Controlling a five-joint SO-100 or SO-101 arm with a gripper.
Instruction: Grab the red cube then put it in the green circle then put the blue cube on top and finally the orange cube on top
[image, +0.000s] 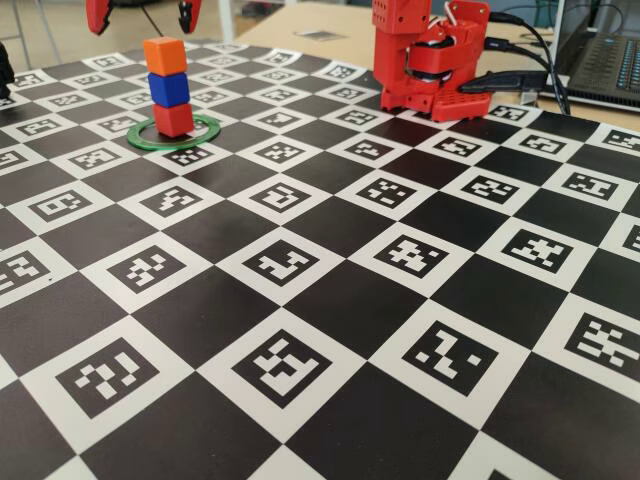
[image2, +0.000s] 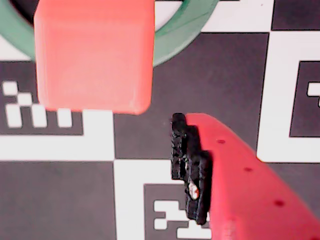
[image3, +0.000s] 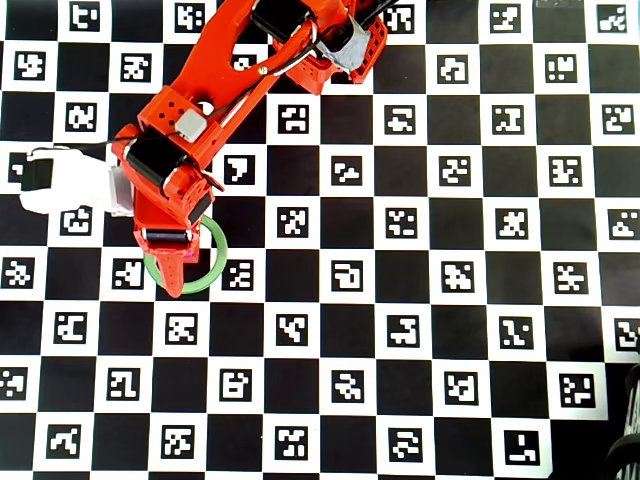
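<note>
In the fixed view the red cube sits inside the green circle. The blue cube rests on it and the orange cube tops the stack. My gripper hangs just above the stack, open, its two red fingertips spread wide and touching nothing. The wrist view looks straight down on the orange cube, with arcs of the green circle behind it. One red finger with a black pad shows lower right, apart from the cube. In the overhead view the arm hides the cubes; the green circle peeks out.
A black-and-white marker checkerboard covers the table. The arm's red base stands at the back, with cables and a laptop to its right. A white wrist camera housing sticks out left of the arm.
</note>
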